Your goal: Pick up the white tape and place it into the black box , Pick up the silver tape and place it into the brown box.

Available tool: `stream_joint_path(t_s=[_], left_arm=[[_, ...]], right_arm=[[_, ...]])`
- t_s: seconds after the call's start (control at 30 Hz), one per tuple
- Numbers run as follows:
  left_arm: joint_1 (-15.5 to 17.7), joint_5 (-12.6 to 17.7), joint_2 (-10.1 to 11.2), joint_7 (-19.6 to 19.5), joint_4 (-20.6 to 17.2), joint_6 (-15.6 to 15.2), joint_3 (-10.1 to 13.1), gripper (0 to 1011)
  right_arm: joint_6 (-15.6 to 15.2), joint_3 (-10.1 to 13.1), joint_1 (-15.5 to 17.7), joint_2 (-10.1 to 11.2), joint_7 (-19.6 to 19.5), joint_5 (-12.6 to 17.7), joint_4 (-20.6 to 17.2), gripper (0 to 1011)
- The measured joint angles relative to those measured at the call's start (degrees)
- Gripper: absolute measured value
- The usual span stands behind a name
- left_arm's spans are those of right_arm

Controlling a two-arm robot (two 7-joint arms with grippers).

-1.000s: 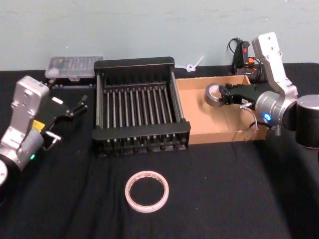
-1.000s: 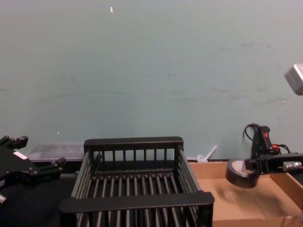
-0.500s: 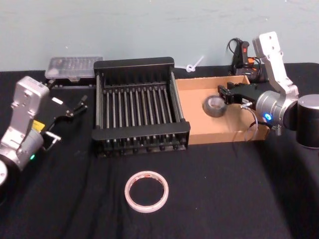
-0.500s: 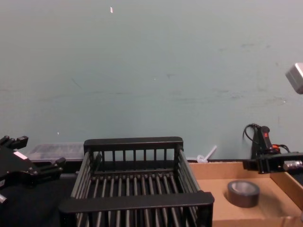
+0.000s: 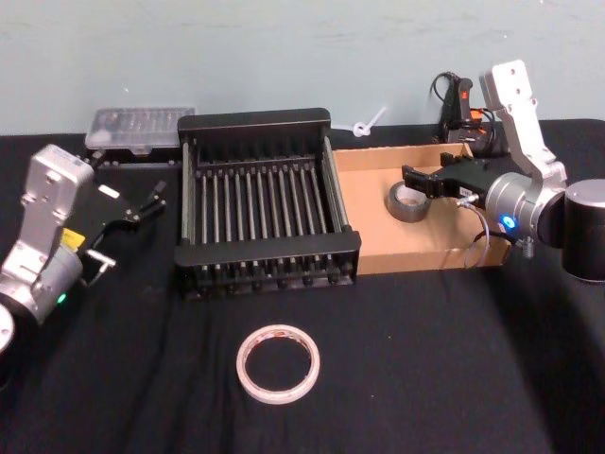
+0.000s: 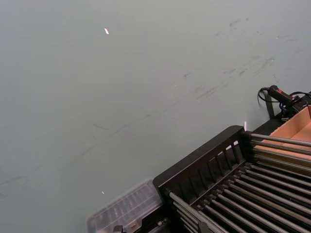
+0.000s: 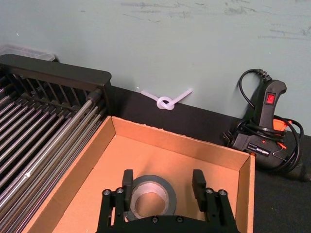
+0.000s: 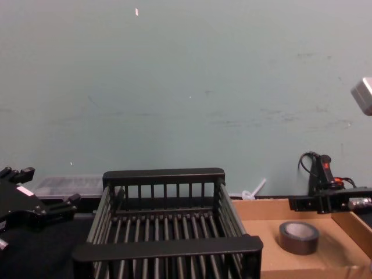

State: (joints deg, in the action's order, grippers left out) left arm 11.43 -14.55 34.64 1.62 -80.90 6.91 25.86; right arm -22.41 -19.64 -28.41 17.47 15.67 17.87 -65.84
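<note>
Black tablecloth (image 5: 425, 359) meets a pale green wall (image 5: 284, 47).

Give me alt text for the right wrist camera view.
A grey tape roll lies flat in a brown cardboard box, below the right gripper's open fingers. A black slatted crate sits alongside the box.

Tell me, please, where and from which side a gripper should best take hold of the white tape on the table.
The white tape lies flat on the black cloth, apart from the black box, with its hole facing up. Probably best to come straight down from above and pinch the ring wall, one finger inside the hole and one outside. The idle left gripper is open and nearer.
</note>
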Motion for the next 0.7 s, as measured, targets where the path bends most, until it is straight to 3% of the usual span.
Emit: stream_joint_path(t_s=[0.3,0.7], left_arm=[[0.00,0.00,0.00,0.00,0.00,0.00,0.00,1001],[0.00,0.00,0.00,0.00,0.00,0.00,0.01,1001]], right_arm=[[-0.04,0.00,0.00,0.02,0.00,0.05,-0.04,1003],[-0.04,0.00,0.00,0.02,0.00,0.06,-0.05,1002]])
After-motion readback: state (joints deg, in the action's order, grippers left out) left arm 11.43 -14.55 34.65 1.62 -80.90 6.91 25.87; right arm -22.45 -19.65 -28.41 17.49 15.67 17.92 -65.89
